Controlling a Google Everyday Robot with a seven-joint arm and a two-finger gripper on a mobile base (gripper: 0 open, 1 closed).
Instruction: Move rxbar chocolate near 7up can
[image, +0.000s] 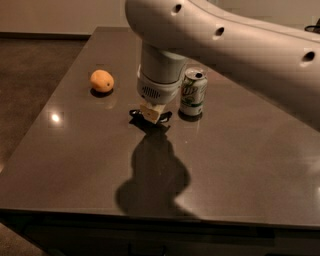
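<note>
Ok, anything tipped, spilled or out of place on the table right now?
Nothing stands out. The 7up can stands upright, no spill shows, the orange fruit sits apart at the left, and the gripper is down at the rxbar chocolate, just left of the can.

I am seeing all of this through one camera, which is looking from above the near edge of the table (240, 165), tilting downward and facing forward across the dark top toward the far wall. It is sitting close to my arm (225, 40), which is spanning the top of the view from the upper right and covering the far right of the table. My gripper (151, 116) is hanging near the middle of the view, low over the tabletop, just left of the can (193, 91), with the orange (101, 80) farther left.
</note>
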